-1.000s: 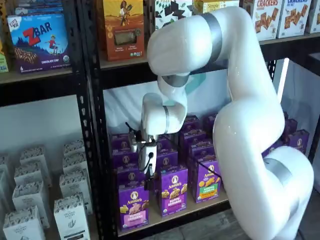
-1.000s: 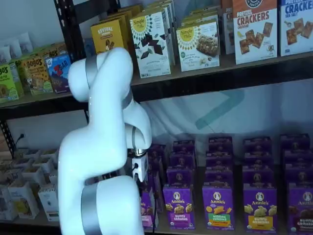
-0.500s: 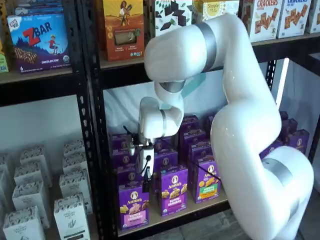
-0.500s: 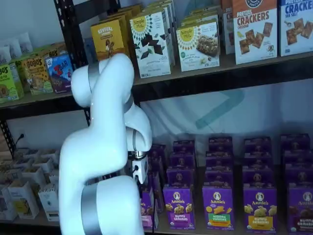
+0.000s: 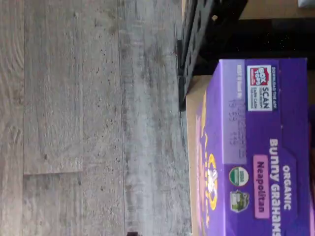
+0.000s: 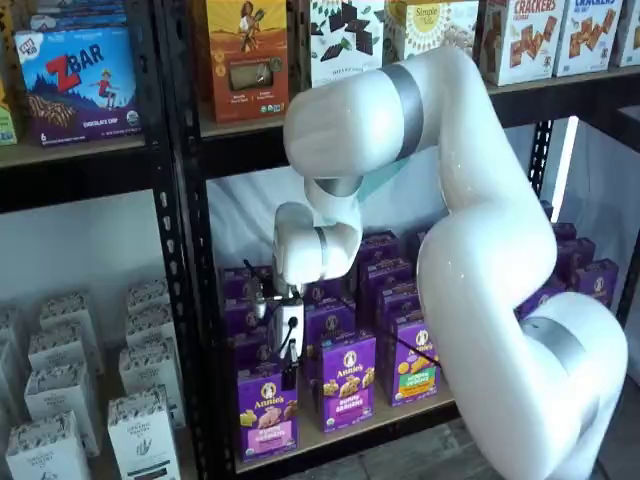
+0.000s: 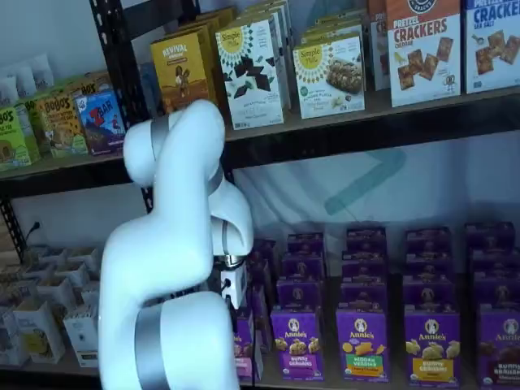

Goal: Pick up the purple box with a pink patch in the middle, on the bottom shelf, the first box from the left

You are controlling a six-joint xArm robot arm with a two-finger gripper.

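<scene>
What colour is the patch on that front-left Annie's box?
Pink, on the purple box; it shows best in a shelf view.

Both shelf views evenly lit but soft and low-res; bright daylight strip behind the rack at right. Glossy arm shows mild glare. Wrist view sharper on the floor, box print slightly blurred, dark shadow under the shelf.

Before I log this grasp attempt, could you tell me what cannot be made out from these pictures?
- Pincer: in a shelf view its fingers are small, dark and side-on, so open or shut cannot be told.
- Purple box: contact with the pincer is unclear; in a shelf view the arm hides most of it.
- Wrist view: the frame edge cuts off the box; no fingers show.
</scene>
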